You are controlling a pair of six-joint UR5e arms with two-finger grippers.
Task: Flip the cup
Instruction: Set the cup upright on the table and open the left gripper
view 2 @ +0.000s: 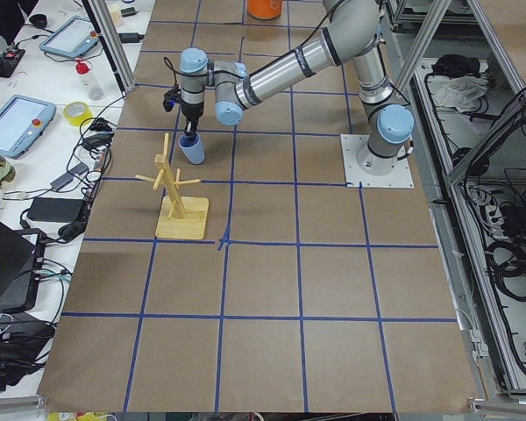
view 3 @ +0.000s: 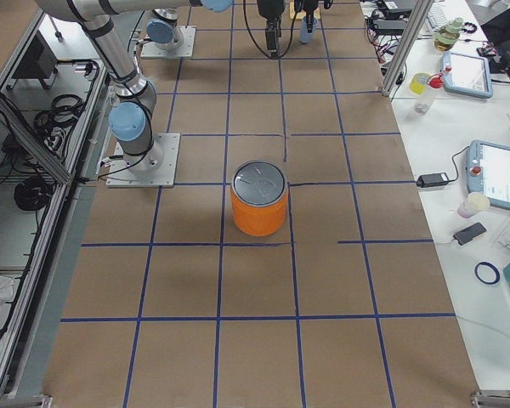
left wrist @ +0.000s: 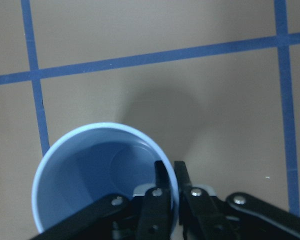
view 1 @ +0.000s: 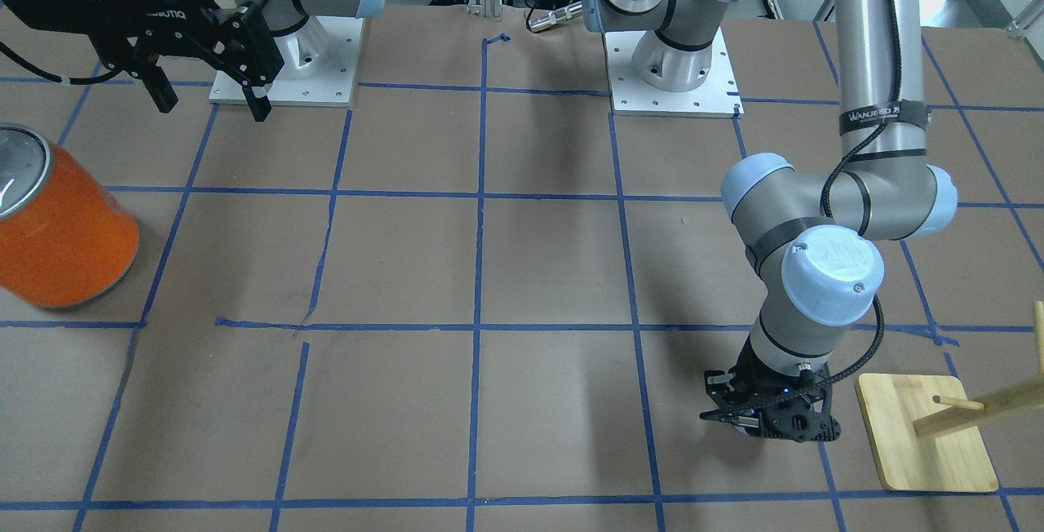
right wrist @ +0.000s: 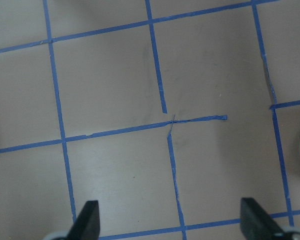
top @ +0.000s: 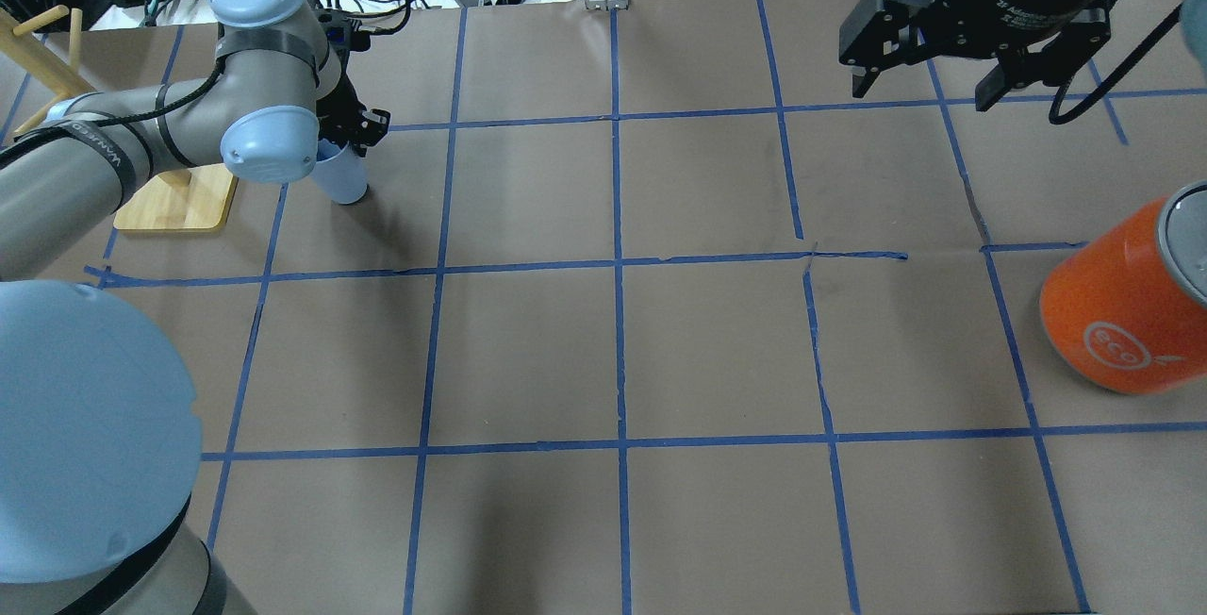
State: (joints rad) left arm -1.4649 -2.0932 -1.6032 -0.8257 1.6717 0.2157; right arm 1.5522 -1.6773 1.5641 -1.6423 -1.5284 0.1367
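The pale blue cup (top: 341, 176) is mouth-up at the table's far left, next to the wooden rack. It also shows in the left side view (view 2: 193, 151). My left gripper (left wrist: 171, 172) is shut on the cup's rim, with one finger inside the cup (left wrist: 100, 185) and one outside. Seen from overhead, the left gripper (top: 354, 129) is right above the cup. I cannot tell whether the cup's base touches the table. In the front-facing view the left wrist hides the cup. My right gripper (top: 924, 91) is open and empty, high over the far right, and also shows in its own wrist view (right wrist: 171, 222).
A large orange can (top: 1122, 308) with a silver top stands at the right edge, below the right gripper; it also shows in the front-facing view (view 1: 61, 230). A wooden peg rack (top: 179, 200) on a square base stands just left of the cup. Blue tape lines grid the brown table.
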